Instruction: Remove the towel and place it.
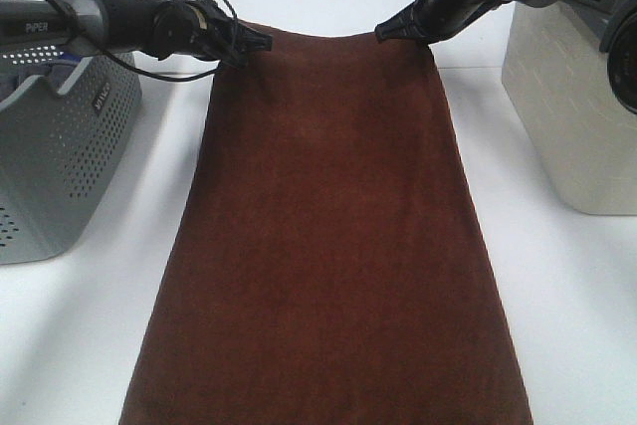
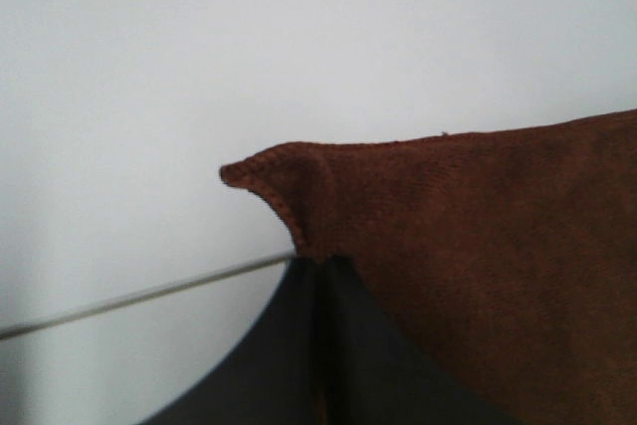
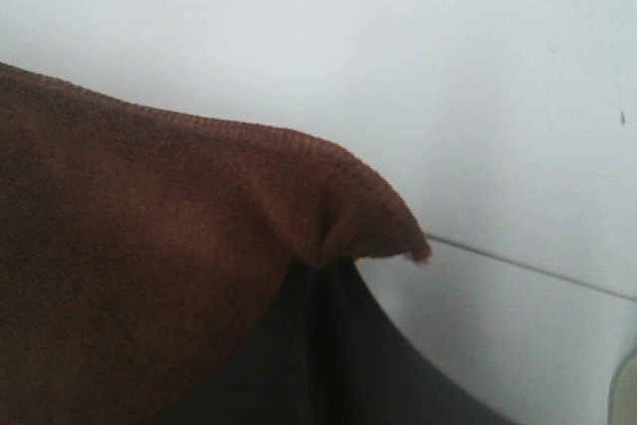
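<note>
**Towel pinched at both far corners, spread over the tabletop**

The left gripper (image 1: pixel 261 42) has its fingers together on the towel (image 1: pixel 328 246) at the towel's far-left corner; in its wrist view the dark fingers (image 2: pixel 318 345) meet with the hemmed corner bunched into a small peak just past them. The right gripper (image 1: pixel 383 32) is clamped the same way on the far-right corner, where its wrist view shows the fingers (image 3: pixel 318 345) closed and the cloth folded over them into a point. No gap shows between the fingers on either side.

From those two corners the towel runs straight down the middle of the table (image 1: pixel 567 296) toward the near edge, lengthwise and mostly flat, its far hem sagging a little between the grippers. Its near end is cut off by the picture.

A grey perforated basket (image 1: pixel 50 156) stands by the left edge, clear of the towel, and a pale box (image 1: pixel 567 116) stands by the right edge.

By my reading, the removal is done: the towel is out and laid along the table. What seems left is lowering the far hem, letting go of both corners, and pulling the arms back.
</note>
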{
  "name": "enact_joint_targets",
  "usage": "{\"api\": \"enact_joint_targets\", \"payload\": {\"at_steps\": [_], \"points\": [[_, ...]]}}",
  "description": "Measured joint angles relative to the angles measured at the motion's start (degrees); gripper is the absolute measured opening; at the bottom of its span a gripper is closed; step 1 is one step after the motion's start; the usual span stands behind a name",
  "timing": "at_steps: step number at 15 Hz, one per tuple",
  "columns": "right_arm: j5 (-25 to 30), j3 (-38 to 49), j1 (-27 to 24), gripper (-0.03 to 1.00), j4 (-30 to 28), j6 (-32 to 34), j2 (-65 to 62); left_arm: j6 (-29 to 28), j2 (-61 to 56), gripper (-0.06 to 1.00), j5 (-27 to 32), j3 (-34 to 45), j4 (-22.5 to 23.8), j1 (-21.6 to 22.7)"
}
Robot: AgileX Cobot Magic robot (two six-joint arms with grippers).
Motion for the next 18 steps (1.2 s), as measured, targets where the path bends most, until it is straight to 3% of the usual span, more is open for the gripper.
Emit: {"api": "enact_joint_targets", "payload": {"at_steps": [4,8,9,10,12,15,16,18], "points": [[-5.67,0.00,-0.92,0.00,-1.09,0.06,0.00,0.06,0.57,0.00,-7.68,0.00,0.23,1.09],[-8.48,0.00,-1.15,0.00,-1.09,0.06,0.57,0.06,2.86,0.01,-10.08,0.00,0.23,2.01],[-9.28,0.00,-1.26,0.00,-1.09,0.06,1.49,0.06,3.15,0.03,-10.43,0.00,0.23,2.01],[-9.85,0.00,-1.66,0.03,-1.09,0.06,3.95,0.57,3.44,0.13,-11.75,0.00,0.23,2.01],[-10.37,0.06,-1.83,0.19,-1.09,0.06,5.50,1.15,3.72,0.32,-11.97,0.00,0.23,2.23],[-10.94,0.06,-1.83,0.62,-0.92,0.06,5.79,1.20,4.01,0.54,-13.06,0.00,0.23,2.23],[-10.71,0.06,-1.83,0.69,-0.69,0.06,5.73,1.20,4.01,0.56,-13.12,-0.23,0.23,2.23],[-7.05,0.06,-1.78,0.75,1.78,0.11,4.70,1.20,4.01,0.57,-10.43,-2.41,0.06,2.01]]}}
